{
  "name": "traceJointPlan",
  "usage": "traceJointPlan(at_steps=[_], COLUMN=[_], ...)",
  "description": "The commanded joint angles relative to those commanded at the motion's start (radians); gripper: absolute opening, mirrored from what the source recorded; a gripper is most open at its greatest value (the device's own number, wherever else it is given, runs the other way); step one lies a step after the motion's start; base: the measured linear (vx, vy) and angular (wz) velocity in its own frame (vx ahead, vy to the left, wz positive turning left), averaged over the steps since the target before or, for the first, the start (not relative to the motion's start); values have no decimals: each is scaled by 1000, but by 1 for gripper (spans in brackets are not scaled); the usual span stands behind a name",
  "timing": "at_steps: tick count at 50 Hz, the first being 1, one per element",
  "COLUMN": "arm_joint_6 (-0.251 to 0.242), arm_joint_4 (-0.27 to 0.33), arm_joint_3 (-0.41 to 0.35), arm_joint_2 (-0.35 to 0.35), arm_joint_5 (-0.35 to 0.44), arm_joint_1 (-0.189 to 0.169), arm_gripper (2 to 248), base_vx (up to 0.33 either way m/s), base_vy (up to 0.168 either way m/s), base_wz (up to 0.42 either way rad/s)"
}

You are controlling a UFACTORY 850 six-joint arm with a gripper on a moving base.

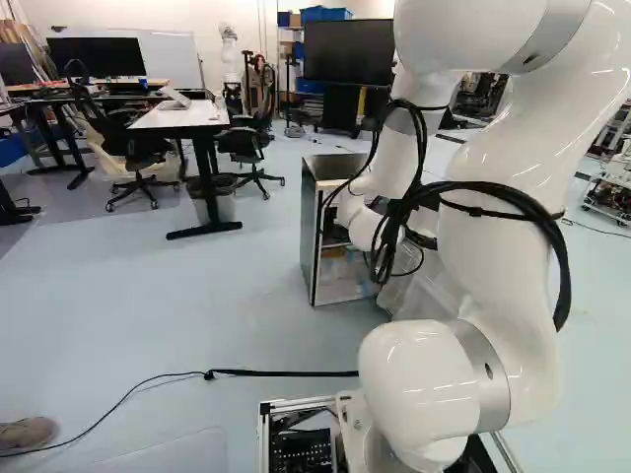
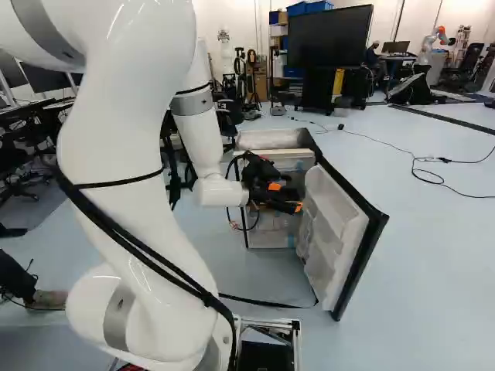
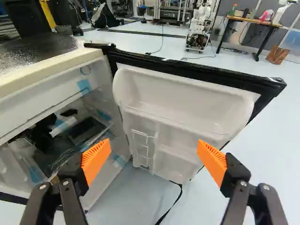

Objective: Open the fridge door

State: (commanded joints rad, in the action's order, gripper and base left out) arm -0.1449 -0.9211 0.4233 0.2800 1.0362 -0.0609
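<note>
**Glossy white arm (image 2: 147, 154) up close, fridge door (image 2: 336, 232) standing wide open beyond it**

You have the door swung out from the fridge (image 2: 267, 141), right of the middle of the right base view, its white plastic lining facing you inside a thick black edge. A long trough (image 3: 183, 105) with rounded ends is moulded across its upper part; below it sit more smooth shelves and a small ladder-like rack (image 3: 142, 145).

Your gripper (image 2: 287, 196) is at the mouth of the fridge, beside the door. Its two fingers stand well apart with nothing clamped between them, and their orange pads (image 3: 96, 159) look ribbed and wedge-shaped.

Beside the door, the fridge has a speckled dark top with a pale, straight front rim. Inside you can see a clear flat shelf, dark objects and strips of blue tape (image 3: 85, 86). Near the foot of the door, a thin black cord (image 3: 172, 204) lies on the smooth pale floor (image 1: 197, 305).

Black cables (image 1: 394, 222) loop around your arm's rounded tubes. Farther out are a flat white desk (image 1: 177, 115) on black legs, a black office chair (image 1: 133, 148), a large dark screen (image 2: 329, 37) and, past the door, another robot (image 3: 201, 24) near a wood-topped table (image 3: 255, 21).
</note>
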Motion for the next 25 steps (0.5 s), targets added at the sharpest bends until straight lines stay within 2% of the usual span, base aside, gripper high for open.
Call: traceJointPlan(at_steps=[25], arm_joint_6=[11], arm_joint_4=[71], arm_joint_3=[-26], arm_joint_2=[-43], arm_joint_5=[-13], arm_joint_1=[5], arm_gripper=[247], base_vx=[0], base_vy=[0], base_wz=[0])
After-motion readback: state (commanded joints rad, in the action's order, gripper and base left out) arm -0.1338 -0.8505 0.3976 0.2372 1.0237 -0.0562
